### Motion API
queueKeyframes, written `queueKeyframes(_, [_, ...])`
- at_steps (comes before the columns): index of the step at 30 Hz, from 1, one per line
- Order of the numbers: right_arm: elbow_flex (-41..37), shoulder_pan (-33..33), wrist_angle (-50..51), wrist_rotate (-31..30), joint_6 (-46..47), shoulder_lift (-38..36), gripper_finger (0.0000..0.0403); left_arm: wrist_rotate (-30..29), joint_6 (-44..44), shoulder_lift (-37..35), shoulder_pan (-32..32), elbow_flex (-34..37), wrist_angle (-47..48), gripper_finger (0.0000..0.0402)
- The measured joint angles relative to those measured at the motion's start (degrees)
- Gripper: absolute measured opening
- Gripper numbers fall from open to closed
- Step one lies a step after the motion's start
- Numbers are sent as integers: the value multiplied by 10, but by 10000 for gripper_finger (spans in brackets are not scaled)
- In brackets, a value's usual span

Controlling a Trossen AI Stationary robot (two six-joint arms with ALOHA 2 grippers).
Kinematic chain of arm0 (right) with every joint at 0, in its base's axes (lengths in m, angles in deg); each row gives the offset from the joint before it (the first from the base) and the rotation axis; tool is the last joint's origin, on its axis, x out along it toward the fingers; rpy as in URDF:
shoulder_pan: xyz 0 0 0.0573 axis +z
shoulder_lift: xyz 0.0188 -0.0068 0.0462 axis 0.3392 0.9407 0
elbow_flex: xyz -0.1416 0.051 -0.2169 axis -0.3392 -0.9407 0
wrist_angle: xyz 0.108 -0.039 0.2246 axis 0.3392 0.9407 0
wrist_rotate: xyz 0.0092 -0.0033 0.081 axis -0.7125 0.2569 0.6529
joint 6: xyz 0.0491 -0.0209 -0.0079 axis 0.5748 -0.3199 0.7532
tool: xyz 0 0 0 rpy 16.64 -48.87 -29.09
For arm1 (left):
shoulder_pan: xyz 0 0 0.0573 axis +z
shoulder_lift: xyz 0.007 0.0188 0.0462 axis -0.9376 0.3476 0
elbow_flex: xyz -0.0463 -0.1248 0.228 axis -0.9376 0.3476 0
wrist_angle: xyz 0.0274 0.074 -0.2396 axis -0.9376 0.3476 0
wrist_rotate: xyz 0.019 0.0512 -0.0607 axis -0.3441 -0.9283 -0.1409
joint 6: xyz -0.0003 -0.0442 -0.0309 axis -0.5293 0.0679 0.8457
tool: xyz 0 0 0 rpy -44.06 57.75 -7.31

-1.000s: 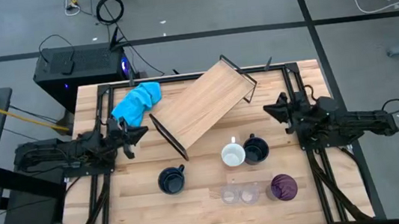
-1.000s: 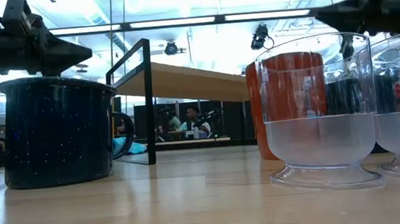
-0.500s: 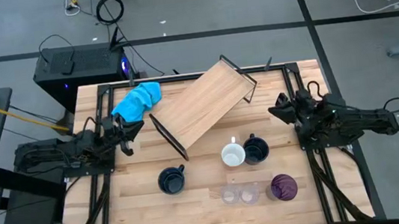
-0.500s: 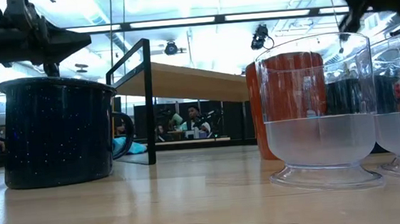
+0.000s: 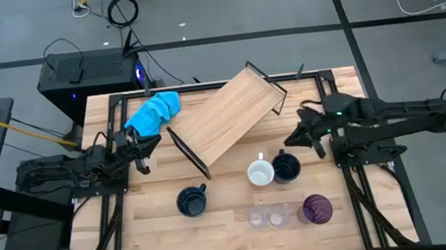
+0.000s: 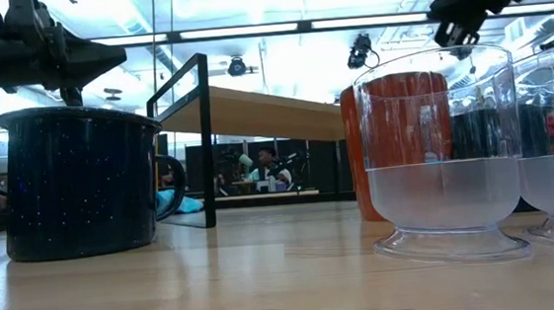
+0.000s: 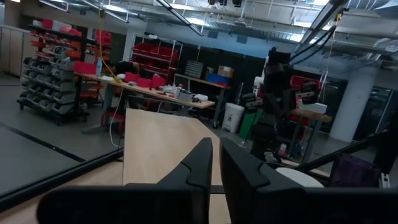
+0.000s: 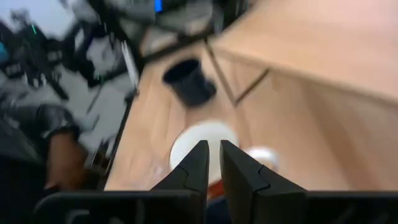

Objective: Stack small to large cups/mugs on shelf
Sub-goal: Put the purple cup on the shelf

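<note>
The shelf (image 5: 229, 116) lies slantwise at the table's middle, resting on its black frame ends. Near of it stand a white mug (image 5: 260, 172) and a navy mug (image 5: 286, 167) side by side, a second navy mug (image 5: 191, 201), two clear cups (image 5: 267, 217) and the purple tumbler (image 5: 317, 208). My right gripper (image 5: 290, 140) is slightly open and empty, above the table just far-right of the navy mug, tipped down at the white mug (image 8: 202, 146). My left gripper (image 5: 151, 144) is shut and empty at the table's left, beside the shelf's left end.
A bright blue cloth (image 5: 152, 112) lies at the far left corner. In the low view the navy mug (image 6: 76, 181) and the clear cups (image 6: 445, 152) stand close to the camera. Bare planks show between the shelf and the mugs.
My right gripper has reached out from the table's right edge toward the left and near side, toward the navy and white mugs, and has tipped downward. My left gripper has risen a little. No cup or mug has moved.
</note>
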Motion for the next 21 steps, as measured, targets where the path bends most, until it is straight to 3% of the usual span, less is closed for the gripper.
queueKeyframes(5, [95,60,98,-6,-10,105,48,0,0,0,0,0,0,30])
queueKeyframes(15, [304,234,344,-193,-62,262,52,0,0,0,0,0,0,36])
queueKeyframes(21, [377,276,417,-222,-10,322,100,0,0,0,0,0,0,38])
